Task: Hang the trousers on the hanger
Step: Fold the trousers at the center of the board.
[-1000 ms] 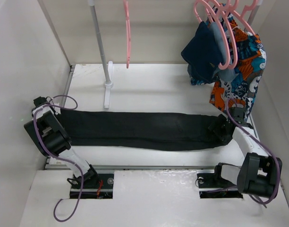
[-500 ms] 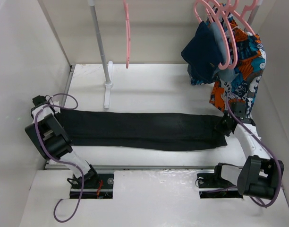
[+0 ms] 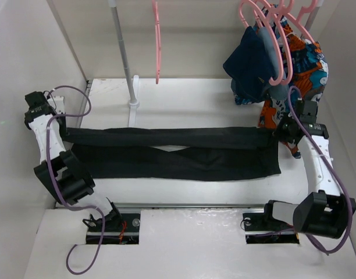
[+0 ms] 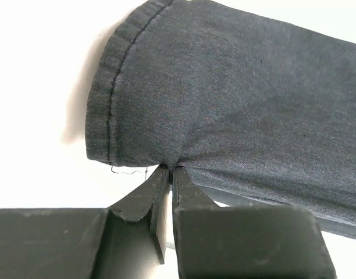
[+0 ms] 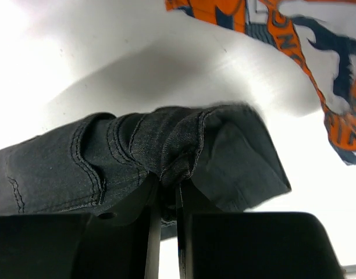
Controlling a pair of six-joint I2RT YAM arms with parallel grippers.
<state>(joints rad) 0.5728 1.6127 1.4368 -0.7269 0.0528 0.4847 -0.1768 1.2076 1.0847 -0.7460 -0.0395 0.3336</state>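
**Black trousers spanned between both grippers; hanger beyond**

1. Position of trousers. The trousers (image 3: 178,156) lie across the desk (image 3: 189,102) with their long axis running left to right. The far leg is stretched as a straight band between the two arms. The near leg rests flat on the desk.

2. Gripper state. The left gripper (image 4: 169,170) is clenched on the hem end, with the jaws pinched together on a fold of fabric. The right gripper (image 5: 169,183) is clenched on the stitched waistband end in the same way.

3. Governing relation. The hanger (image 3: 157,43) hangs on the far side of the trousers, well apart from them and left of centre. It is seen edge-on, so its opening appears to face left and right, in line with the long axis. The left gripper is the nearer.

4. Caution. The patterned cloth (image 3: 294,87) hangs just beside the right gripper and could snag.
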